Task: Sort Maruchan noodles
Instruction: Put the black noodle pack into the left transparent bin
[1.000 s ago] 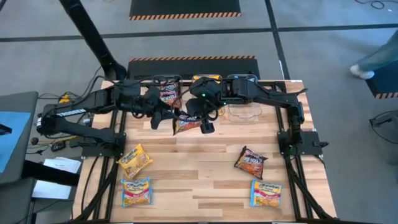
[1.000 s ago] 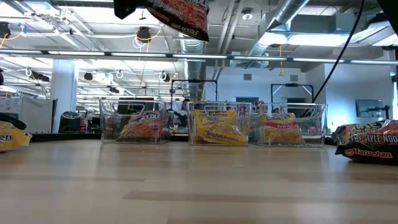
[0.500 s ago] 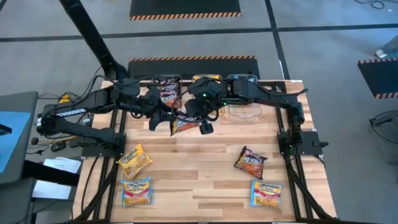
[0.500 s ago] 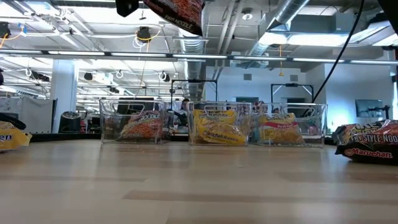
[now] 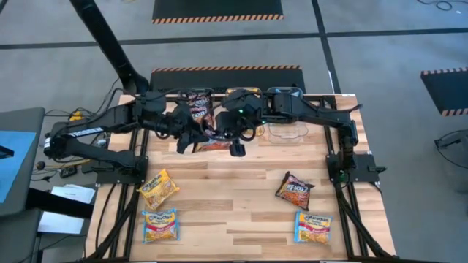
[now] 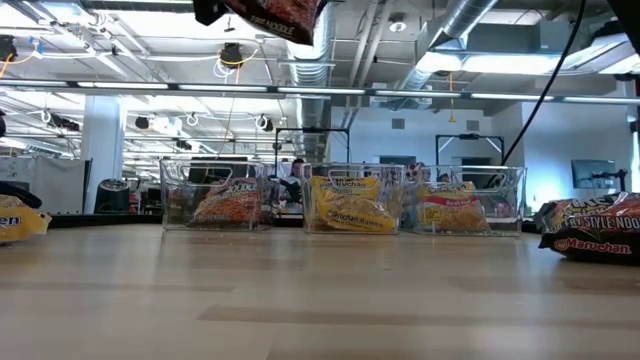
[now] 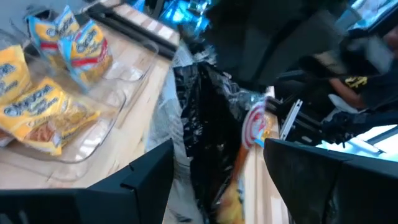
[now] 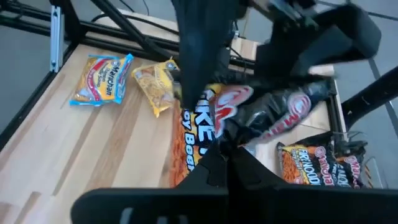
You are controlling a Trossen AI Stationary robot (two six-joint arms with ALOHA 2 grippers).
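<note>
the dark red-black packet [image 5: 213, 141] is crinkly and glossy, with orange lettering and a red-and-white swirl on its face, and it hangs in the air above the back middle of the worktop [image 5: 234, 197], just in front of the three clear tubs. the right end effector [image 5: 228, 139] is clamped tight on the packet's crimped edge. the left end effector [image 5: 191, 137] sits right beside it with its fingers partly open, one on each side of the packet without closing on it.

the left tub [image 6: 213, 199] has red-black noodles in it, the middle tub [image 6: 351, 200] yellow ones, and the right tub [image 6: 461, 202] blue-yellow ones. both arms reach in from the two back corners and meet over the tub row, so that back strip is crowded.

the middle of the worktop is bare wood with plenty of room. near the front left edge lie a yellow-orange packet [image 5: 159, 188] and a blue-yellow packet [image 5: 160, 225]. on the front right lie another red-black packet [image 5: 295, 191] and another blue-yellow packet [image 5: 314, 226], this last one close to the front edge.
</note>
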